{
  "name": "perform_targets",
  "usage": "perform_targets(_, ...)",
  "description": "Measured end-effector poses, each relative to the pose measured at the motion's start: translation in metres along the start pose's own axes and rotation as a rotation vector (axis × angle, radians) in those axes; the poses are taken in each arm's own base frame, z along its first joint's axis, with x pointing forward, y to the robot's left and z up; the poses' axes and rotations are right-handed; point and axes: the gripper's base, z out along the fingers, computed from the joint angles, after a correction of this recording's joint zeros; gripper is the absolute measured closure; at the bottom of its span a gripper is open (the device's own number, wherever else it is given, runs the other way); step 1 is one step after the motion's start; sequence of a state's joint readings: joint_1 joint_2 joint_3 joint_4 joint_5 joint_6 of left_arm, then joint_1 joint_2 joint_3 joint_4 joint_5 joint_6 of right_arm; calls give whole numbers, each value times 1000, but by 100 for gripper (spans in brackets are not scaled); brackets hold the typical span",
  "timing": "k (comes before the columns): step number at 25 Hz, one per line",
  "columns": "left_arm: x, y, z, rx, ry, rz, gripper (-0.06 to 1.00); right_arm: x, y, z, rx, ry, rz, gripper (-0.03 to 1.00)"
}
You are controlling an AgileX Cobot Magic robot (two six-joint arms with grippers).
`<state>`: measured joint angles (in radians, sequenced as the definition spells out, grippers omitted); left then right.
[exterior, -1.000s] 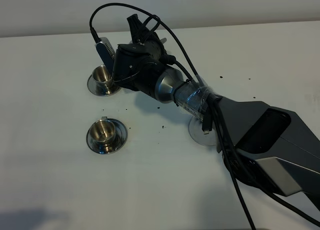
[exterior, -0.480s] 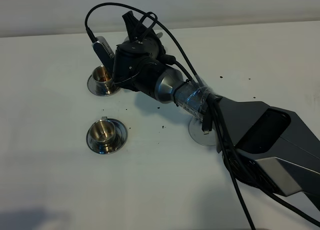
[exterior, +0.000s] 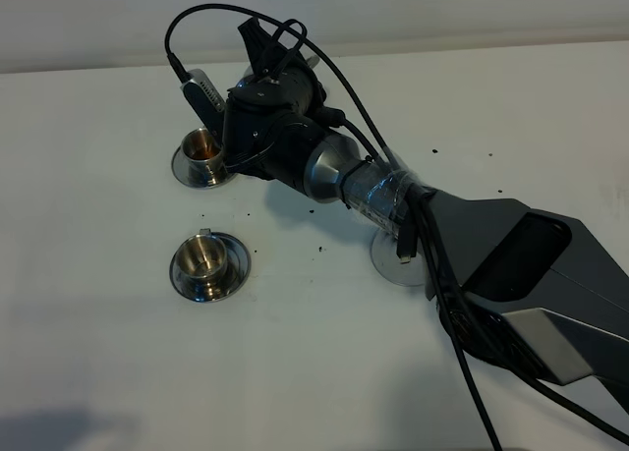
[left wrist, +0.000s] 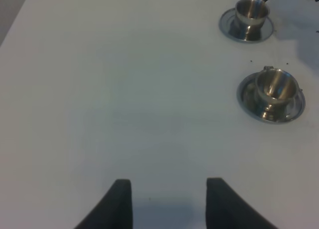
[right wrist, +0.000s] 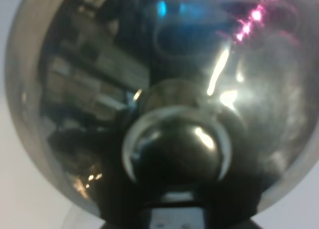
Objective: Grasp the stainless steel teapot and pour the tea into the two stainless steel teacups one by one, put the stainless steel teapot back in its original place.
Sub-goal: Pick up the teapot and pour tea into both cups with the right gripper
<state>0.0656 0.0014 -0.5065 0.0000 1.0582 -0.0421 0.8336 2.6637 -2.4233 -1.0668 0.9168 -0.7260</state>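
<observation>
The teapot [right wrist: 164, 79], hidden overhead, fills the right wrist view, right gripper [exterior: 263, 50] pinching it; left gripper [left wrist: 169, 199] spread.

The right arm [exterior: 491, 254] reaches from the near right corner across the white table [exterior: 98, 353] towards the far left, black cables [exterior: 344, 87] looping over its wrist. The wrist hangs just beside the far teacup [exterior: 201, 146], which holds brownish liquid and stands on its saucer [exterior: 189, 172]. The near teacup [exterior: 204, 259] sits on its own saucer [exterior: 232, 274], well clear of the arm. A round clear disc [exterior: 385, 261] lies partly under the arm, and dark specks [exterior: 319, 248] dot the table.
</observation>
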Motion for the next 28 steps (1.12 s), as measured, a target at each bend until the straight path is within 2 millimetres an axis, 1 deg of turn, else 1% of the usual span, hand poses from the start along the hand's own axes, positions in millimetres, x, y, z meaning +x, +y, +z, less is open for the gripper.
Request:
perform_targets(10,0,0,0,0,0,0,56,-4,-2,-3,23,-11,-14,79)
perform_targets(28,0,0,0,0,0,1,56,2,-9,-6,46,11,-45,79)
